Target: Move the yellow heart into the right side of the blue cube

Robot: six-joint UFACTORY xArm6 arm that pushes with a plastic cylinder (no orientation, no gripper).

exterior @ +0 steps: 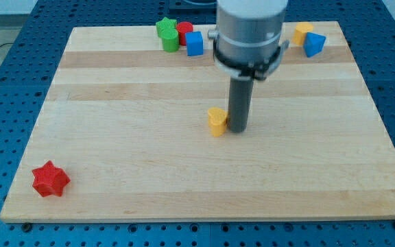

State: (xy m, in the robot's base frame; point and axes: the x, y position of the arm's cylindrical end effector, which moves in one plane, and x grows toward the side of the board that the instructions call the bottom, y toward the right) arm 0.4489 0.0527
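Note:
The yellow heart (216, 121) lies near the middle of the wooden board. My tip (238, 130) stands right against its right side, touching or nearly so. The blue cube (195, 44) sits at the view's top, left of the arm, well above the heart. A red cylinder (185, 31) and a green block (167, 34) crowd the cube's left side.
A yellow block (302, 32) and a blue triangular block (315, 44) sit at the view's top right. A red star (50, 180) lies at the bottom left. The board's edge (204, 218) drops to a blue perforated table. The arm's body (249, 34) hides part of the board's top.

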